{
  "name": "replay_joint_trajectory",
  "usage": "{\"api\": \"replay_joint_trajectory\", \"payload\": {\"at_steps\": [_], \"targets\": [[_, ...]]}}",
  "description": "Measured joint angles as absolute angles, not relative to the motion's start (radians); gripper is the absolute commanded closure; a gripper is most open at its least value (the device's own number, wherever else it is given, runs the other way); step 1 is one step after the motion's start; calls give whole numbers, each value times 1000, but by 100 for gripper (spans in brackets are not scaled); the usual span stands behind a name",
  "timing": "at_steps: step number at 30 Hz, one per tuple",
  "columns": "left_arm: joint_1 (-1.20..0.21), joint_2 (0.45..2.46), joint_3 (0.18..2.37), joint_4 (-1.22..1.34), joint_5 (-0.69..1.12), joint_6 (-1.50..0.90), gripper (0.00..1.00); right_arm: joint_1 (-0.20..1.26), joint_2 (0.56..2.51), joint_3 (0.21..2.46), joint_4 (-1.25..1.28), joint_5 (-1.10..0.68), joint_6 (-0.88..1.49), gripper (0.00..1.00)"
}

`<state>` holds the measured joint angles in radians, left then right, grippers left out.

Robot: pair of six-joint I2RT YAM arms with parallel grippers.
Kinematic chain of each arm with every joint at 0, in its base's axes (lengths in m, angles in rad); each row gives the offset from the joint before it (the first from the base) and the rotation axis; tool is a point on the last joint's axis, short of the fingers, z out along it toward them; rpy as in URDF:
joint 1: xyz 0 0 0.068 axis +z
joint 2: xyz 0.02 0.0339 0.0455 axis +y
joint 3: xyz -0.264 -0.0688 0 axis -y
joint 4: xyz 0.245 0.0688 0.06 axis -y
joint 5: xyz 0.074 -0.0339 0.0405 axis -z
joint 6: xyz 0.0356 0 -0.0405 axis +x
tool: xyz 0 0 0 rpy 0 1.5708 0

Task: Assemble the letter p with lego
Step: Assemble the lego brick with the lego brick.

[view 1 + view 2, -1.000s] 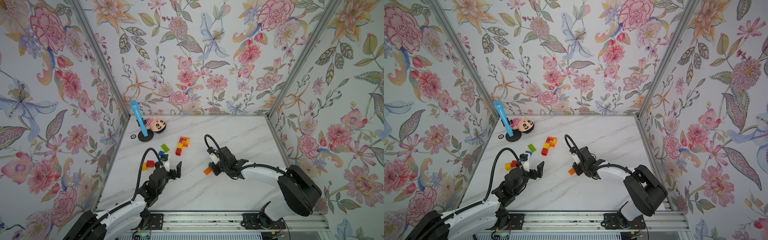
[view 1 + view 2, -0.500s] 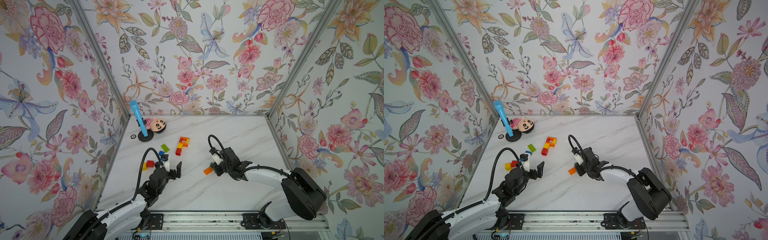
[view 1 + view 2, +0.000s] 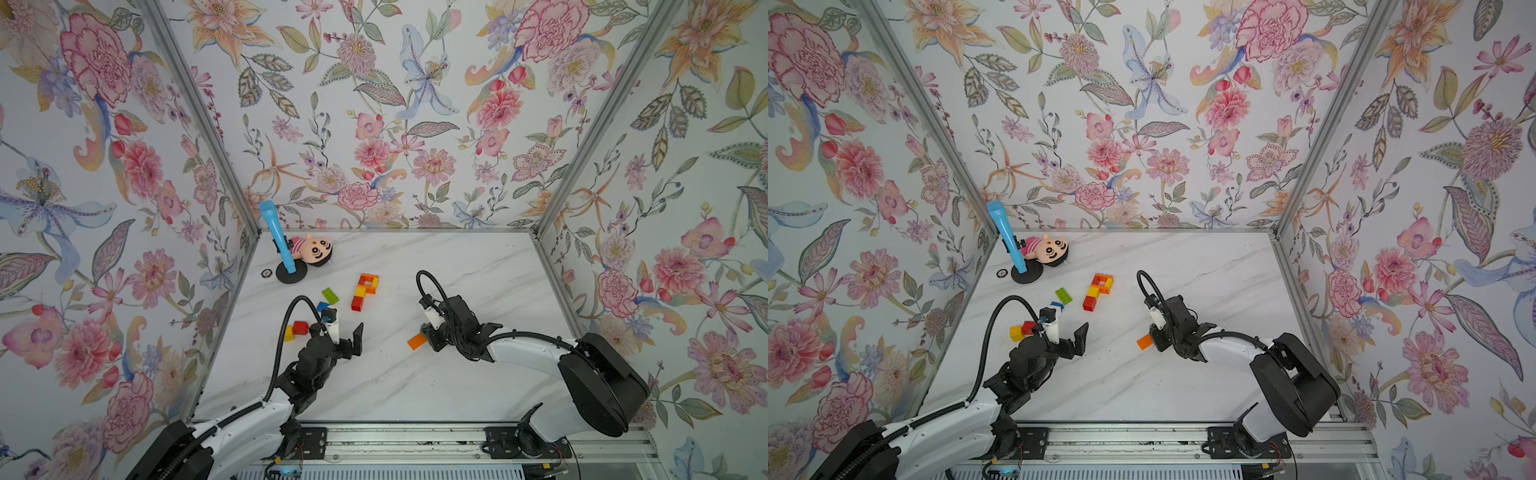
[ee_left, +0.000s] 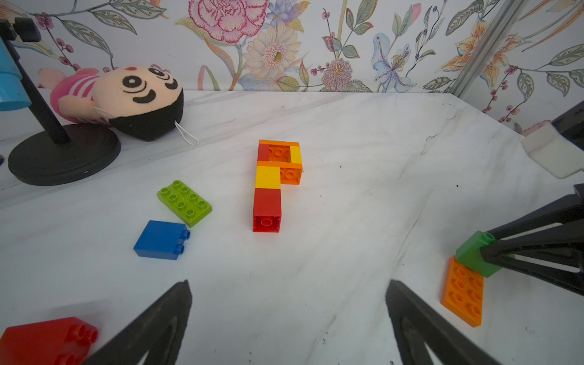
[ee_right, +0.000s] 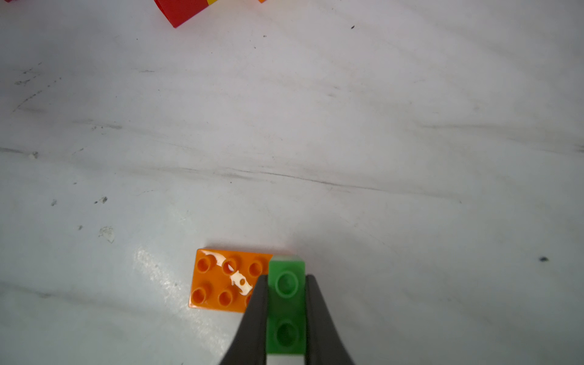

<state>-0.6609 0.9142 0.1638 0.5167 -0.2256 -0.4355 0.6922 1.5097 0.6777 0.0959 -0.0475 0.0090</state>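
The lego letter [image 3: 365, 290] [image 3: 1099, 290] [image 4: 271, 186], built of red, yellow and orange bricks, lies flat mid-table. My right gripper [image 5: 286, 278] [image 3: 428, 332] is shut on a small green brick [image 5: 286, 303] [image 4: 473, 254]. That brick sits over one end of a flat orange plate [image 5: 221, 281] [image 3: 417, 341] [image 3: 1144, 342] lying on the table. My left gripper [image 4: 288, 284] [image 3: 345, 328] is open and holds nothing, low over bare table in front of the letter.
Left of the letter lie a lime plate [image 4: 185, 202] [image 3: 330, 295] and a blue brick [image 4: 161, 240]. A red brick [image 4: 47, 341] [image 3: 300, 327] and a yellow brick [image 3: 289, 333] lie by my left wrist. A plush doll [image 3: 311, 251] and a blue microphone stand [image 3: 276, 237] occupy the back left corner.
The right arm has shifted only slightly, its gripper staying shut on the green brick at the orange plate. The left arm has not moved.
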Motion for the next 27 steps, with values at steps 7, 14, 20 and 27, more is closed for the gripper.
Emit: {"api": "replay_joint_trajectory", "payload": {"at_steps": [7, 14, 20, 27], "targets": [[-661, 913, 164, 517, -226, -435, 1, 721, 1512, 677, 96, -19, 39, 100], [-660, 902, 164, 511, -244, -435, 1, 752, 1514, 672, 105, 16, 61, 100], [-660, 881, 164, 487, -247, -435, 1, 762, 1544, 685, 129, 29, 73, 100], [-659, 834, 164, 462, -276, -433, 1, 807, 1619, 762, 115, 67, 100, 100]]}}
